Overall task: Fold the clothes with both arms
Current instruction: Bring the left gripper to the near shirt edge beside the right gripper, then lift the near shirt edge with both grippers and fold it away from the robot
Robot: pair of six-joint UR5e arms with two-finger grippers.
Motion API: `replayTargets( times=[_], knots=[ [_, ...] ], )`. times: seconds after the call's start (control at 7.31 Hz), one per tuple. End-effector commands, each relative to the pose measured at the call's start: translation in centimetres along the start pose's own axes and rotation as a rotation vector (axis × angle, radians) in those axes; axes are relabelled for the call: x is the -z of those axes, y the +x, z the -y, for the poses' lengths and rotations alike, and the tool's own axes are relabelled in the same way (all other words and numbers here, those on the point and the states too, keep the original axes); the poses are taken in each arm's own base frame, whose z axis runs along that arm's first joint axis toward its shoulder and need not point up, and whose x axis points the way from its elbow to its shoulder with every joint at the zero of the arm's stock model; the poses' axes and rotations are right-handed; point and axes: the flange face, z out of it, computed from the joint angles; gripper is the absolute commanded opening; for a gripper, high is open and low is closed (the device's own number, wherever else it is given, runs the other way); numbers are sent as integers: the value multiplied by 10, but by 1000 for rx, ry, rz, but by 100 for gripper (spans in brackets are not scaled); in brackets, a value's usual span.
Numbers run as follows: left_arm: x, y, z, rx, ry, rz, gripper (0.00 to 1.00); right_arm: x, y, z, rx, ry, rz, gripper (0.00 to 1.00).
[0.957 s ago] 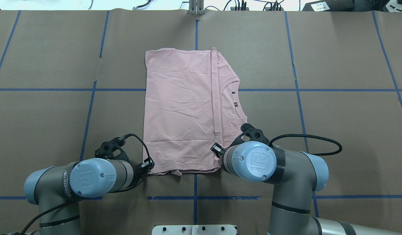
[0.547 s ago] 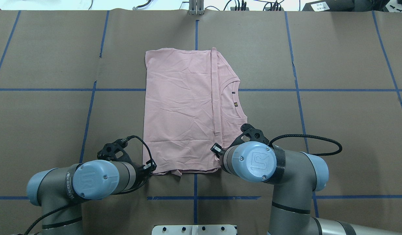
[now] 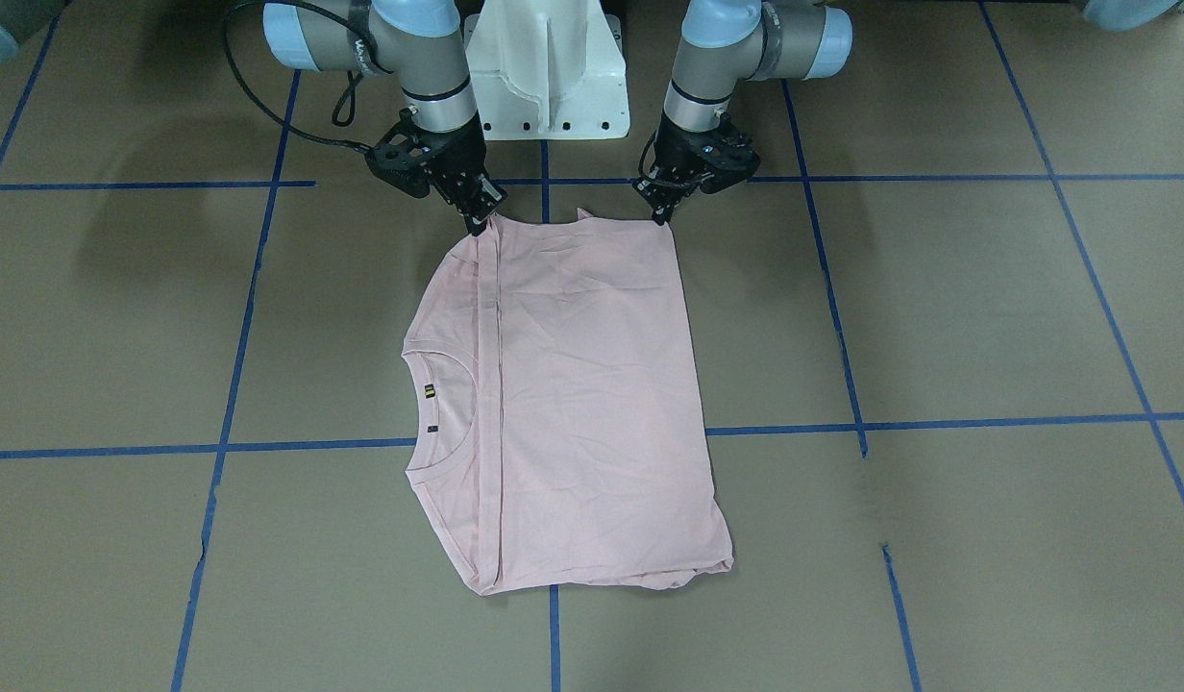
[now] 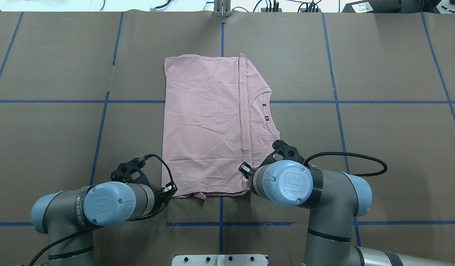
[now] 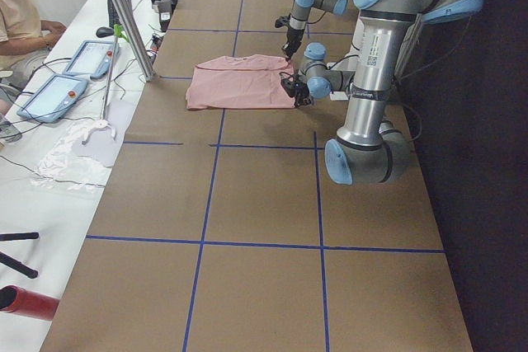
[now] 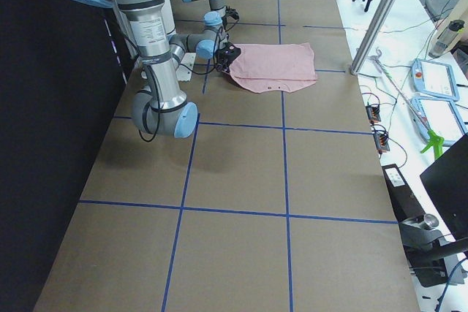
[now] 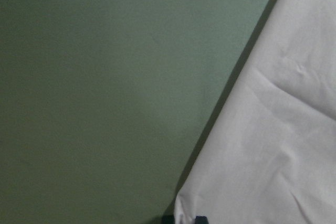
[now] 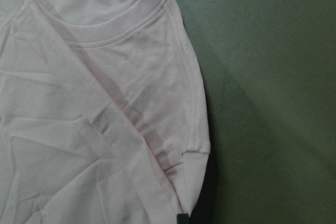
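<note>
The pale pink T-shirt (image 4: pixel 205 122) lies flat and folded on the brown table, its ribbed collar (image 4: pixel 266 111) on the right; the print is hidden. In the front-facing view the shirt (image 3: pixel 582 384) has both grippers at its edge nearest the robot. My left gripper (image 3: pixel 661 215) is closing on the near-left corner, also seen in the overhead view (image 4: pixel 171 191). The left wrist view shows that corner (image 7: pixel 184 211) between dark fingertips. My right gripper (image 3: pixel 477 223) is shut on the near-right corner by the shoulder; the right wrist view shows the fabric (image 8: pixel 79 103) down to it.
The white pedestal base (image 3: pixel 546 77) stands between the arms. Blue tape lines (image 4: pixel 221 223) cross the table. A metal post (image 5: pixel 124 14) and a bench with tablets (image 5: pixel 58 92) and a seated person (image 5: pixel 21 6) lie beyond the far edge.
My left gripper has closed further on the shirt's near-left corner. The right arm and the shirt have not moved.
</note>
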Motion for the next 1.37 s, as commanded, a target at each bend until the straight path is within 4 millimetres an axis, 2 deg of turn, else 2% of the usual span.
replayTargets(
  times=[0.0,0.27,0.41,0.55,0.82,0.96,1.09,1.23],
  knots=[
    [16,10,-4,0,8,16,0,0,0,1,-1,1,0,0],
    [63,23,-10,-3,-3,3,0,9,0,3,-3,-4,15,0],
    [74,24,-11,-3,-6,-4,0,16,5,7,-6,-5,20,0],
    [87,26,-12,0,-12,-15,0,30,10,9,-6,-4,19,0],
    [127,32,-16,2,-24,-42,0,88,15,1,-3,-11,4,0],
    [129,42,3,12,11,-62,0,96,7,10,-9,2,15,0],
    [145,85,53,12,87,-121,0,102,-23,42,18,48,59,0],
    [133,109,94,-36,164,-104,0,112,-60,74,3,41,76,0]
  ],
)
